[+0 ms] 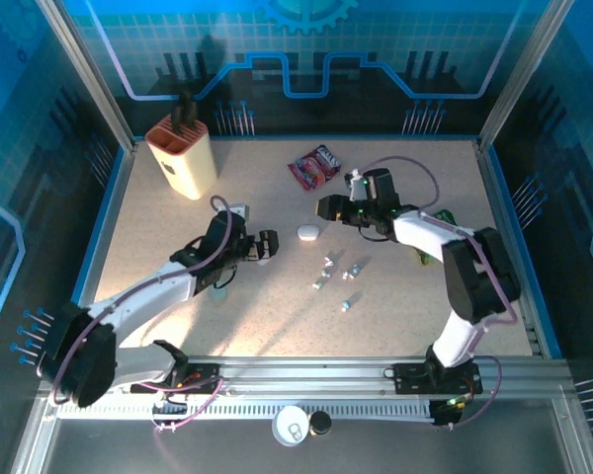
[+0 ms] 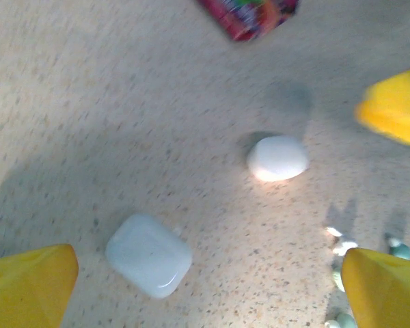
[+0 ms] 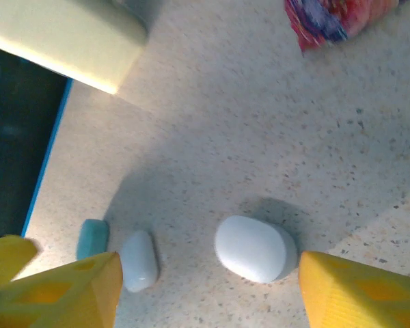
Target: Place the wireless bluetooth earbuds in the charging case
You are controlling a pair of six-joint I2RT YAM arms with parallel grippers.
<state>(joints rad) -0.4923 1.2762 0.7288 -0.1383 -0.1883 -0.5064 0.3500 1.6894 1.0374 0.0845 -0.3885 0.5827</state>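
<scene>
the earbuds lie loose on the table, scattered right of centre. none sits in a case, so the task looks barely begun. the white case rests just up-left of them and looks closed. a pale blue case lies nearer the left arm. the left gripper hangs over that blue case, spread wide and empty, probably lining up to take it. the right gripper hovers at the white case, open less wide and also empty, with the case between its yellow fingers.
</scene>
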